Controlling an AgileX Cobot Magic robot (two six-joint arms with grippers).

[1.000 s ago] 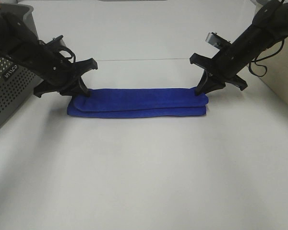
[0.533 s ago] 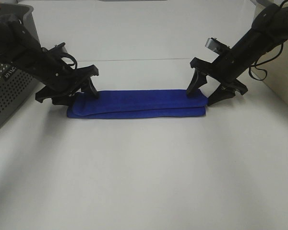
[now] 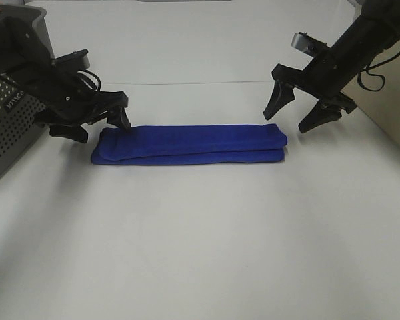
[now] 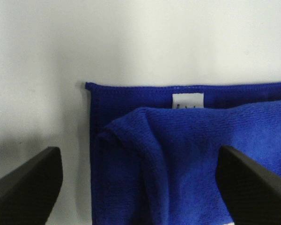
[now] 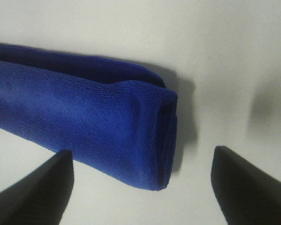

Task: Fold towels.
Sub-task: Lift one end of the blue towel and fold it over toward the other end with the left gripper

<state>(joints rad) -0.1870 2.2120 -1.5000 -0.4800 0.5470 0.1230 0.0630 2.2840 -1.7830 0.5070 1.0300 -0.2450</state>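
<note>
The royal blue towel [image 3: 187,143] lies folded into a long narrow strip across the middle of the white table [image 3: 200,240]. My left gripper [image 3: 100,128] hovers open just above the strip's left end, holding nothing. The left wrist view shows that end of the towel [image 4: 178,154], its small white tag [image 4: 188,100] and the spread fingers [image 4: 28,187]. Above the right end, my right gripper [image 3: 287,121] is open and lifted clear of the cloth. In the right wrist view the folded end [image 5: 84,122] lies below, between the wide fingers [image 5: 253,187].
A grey perforated basket [image 3: 13,120] stands at the left edge, close behind the left arm. A beige surface [image 3: 387,113] borders the table at the right, with a black cable [image 3: 370,83] hanging near the right arm.
Both grippers were shut on the towel's ends a second ago. They have opened, let go and lifted away, the left drawing back leftward and the right upward. The towel stays folded.
</note>
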